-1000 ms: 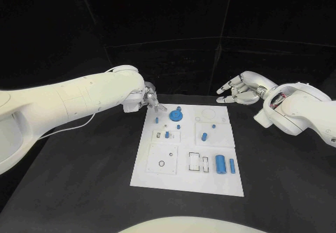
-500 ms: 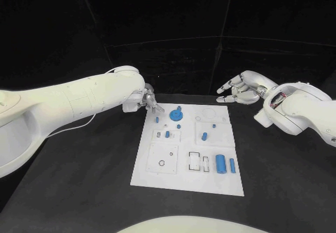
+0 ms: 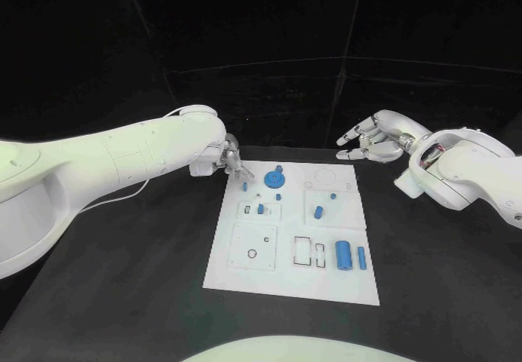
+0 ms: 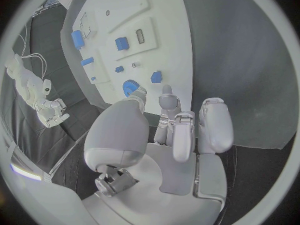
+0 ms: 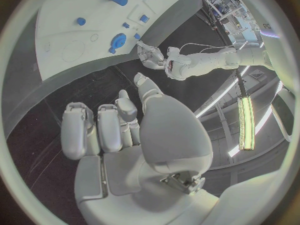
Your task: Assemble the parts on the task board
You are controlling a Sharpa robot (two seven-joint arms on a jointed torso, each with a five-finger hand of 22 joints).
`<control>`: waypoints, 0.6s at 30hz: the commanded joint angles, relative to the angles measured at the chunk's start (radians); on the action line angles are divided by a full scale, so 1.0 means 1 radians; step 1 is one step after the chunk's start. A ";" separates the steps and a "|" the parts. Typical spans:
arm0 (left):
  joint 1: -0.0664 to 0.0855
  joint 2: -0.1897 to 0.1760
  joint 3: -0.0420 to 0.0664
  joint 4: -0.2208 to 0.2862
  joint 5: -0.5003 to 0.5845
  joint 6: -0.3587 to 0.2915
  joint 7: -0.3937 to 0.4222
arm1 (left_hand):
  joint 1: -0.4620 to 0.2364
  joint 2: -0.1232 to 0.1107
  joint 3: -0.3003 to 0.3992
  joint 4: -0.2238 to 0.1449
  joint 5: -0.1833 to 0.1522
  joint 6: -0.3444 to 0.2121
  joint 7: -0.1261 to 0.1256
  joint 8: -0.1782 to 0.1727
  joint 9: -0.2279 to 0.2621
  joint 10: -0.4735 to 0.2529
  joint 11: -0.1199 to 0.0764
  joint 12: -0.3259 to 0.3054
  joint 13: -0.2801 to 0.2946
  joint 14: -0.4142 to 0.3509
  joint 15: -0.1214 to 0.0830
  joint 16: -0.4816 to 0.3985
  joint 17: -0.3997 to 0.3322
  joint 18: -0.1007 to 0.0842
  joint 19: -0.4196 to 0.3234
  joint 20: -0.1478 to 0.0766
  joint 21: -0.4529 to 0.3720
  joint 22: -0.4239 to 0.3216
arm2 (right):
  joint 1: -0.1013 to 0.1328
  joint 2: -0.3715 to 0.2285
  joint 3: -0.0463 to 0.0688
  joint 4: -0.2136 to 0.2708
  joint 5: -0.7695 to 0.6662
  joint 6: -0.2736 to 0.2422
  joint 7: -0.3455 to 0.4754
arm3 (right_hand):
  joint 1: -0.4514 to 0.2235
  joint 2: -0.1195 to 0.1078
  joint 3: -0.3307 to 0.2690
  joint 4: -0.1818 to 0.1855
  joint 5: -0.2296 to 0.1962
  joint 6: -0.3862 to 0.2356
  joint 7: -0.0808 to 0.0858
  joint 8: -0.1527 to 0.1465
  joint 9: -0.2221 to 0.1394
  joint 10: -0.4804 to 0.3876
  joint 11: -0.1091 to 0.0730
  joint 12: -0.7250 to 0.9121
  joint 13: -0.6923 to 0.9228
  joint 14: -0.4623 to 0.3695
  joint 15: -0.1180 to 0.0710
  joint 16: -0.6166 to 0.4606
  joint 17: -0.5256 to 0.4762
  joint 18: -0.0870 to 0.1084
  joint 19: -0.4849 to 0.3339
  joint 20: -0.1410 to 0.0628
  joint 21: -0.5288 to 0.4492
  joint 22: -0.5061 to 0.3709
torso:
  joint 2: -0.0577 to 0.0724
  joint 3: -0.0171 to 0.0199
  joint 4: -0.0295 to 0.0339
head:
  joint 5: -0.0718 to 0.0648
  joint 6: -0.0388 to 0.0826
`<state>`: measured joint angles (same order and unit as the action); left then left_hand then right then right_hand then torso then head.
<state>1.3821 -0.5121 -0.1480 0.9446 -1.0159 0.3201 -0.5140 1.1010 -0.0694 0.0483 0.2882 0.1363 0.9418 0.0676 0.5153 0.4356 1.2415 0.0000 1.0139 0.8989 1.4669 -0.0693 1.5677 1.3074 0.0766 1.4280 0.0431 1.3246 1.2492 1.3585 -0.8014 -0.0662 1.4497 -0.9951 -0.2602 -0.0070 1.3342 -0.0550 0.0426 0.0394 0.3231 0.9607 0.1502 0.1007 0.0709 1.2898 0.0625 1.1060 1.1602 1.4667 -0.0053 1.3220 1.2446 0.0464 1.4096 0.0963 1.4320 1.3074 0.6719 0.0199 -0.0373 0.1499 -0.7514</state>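
Black desk (image 3: 120, 286) lies bare around the task board (image 3: 245, 275). My left robot hand (image 3: 231, 161) hovers at its far left corner, fingers partly hidden, nearly closed, holding nothing. Parts (image 3: 274, 179) dot the board. My right robot hand (image 3: 366, 139) hangs beyond the far right corner, loosely curled, empty.

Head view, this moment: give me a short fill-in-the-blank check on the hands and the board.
1. The task board lies on a table whose colour is ____.
2. The hand nearest the round blue part is the ____ hand.
3. The right hand holds ____.
4. The small parts on the board are coloured ____.

Missing words: black; left; nothing; blue
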 commanded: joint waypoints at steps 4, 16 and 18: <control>-0.003 0.004 -0.004 -0.004 -0.009 0.031 -0.005 | 0.004 0.008 -0.009 -0.002 -0.001 0.007 0.000 0.002 -0.002 0.001 -0.004 0.007 0.000 0.104 0.004 0.003 0.263 -0.003 0.001 0.002 0.004 0.001 | 0.002 0.002 0.001 0.001 0.002 0.004 0.005 | 0.000 0.003 0.002 0.005 -0.003 0.000 0.000 0.004 -0.001 -0.006 -0.002 -0.006 -0.001 0.034 -0.009 -0.004 -0.001 0.011 -0.006 0.001 -0.003 0.032 | 0.000 0.0000 -0.0003 | 0.001 -0.002; -0.008 0.011 -0.005 -0.007 -0.009 0.031 0.001 | 0.024 0.019 -0.017 -0.004 -0.001 0.011 -0.001 0.002 -0.006 0.002 -0.005 0.010 0.000 0.104 0.003 0.003 0.263 -0.003 0.003 0.002 0.007 0.006 | 0.002 0.004 0.001 -0.001 0.002 0.005 0.005 | 0.002 0.005 0.003 0.005 -0.001 0.001 -0.001 0.004 -0.001 -0.006 -0.002 -0.006 -0.001 0.034 -0.009 -0.004 -0.001 0.011 -0.006 0.001 -0.004 0.032 | 0.000 -0.0001 -0.0004 | 0.002 -0.001; -0.009 0.013 -0.005 -0.010 -0.009 0.031 0.002 | 0.030 0.022 -0.019 -0.005 -0.001 0.012 -0.001 0.001 -0.008 0.002 -0.005 0.009 -0.001 0.104 0.003 0.003 0.263 -0.004 0.003 0.002 0.007 0.007 | 0.002 0.005 0.001 -0.001 0.002 0.005 0.005 | 0.002 0.005 0.003 0.005 -0.001 0.001 -0.001 0.004 -0.001 -0.006 -0.002 -0.006 -0.001 0.034 -0.009 -0.004 -0.001 0.011 -0.006 0.001 -0.004 0.032 | 0.000 -0.0001 -0.0004 | 0.003 -0.001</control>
<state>1.3725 -0.5007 -0.1536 0.9371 -1.0182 0.3389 -0.5141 1.1246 -0.0458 0.0349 0.2823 0.1363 0.9488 0.0677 0.5153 0.4284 1.2415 -0.0001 1.0185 0.8988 1.4669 -0.0693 1.5677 1.3073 0.0767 1.4280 0.0430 1.3286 1.2551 1.3585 -0.7979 -0.0662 1.4479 -0.9951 -0.2595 -0.0068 1.3342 -0.0550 0.0426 0.0394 0.3231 0.9607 0.1502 0.1006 0.0709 1.2898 0.0625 1.1061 1.1603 1.4667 -0.0053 1.3220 1.2446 0.0464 1.4096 0.0963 1.4320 1.3074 0.6719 0.0200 -0.0373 0.1511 -0.7517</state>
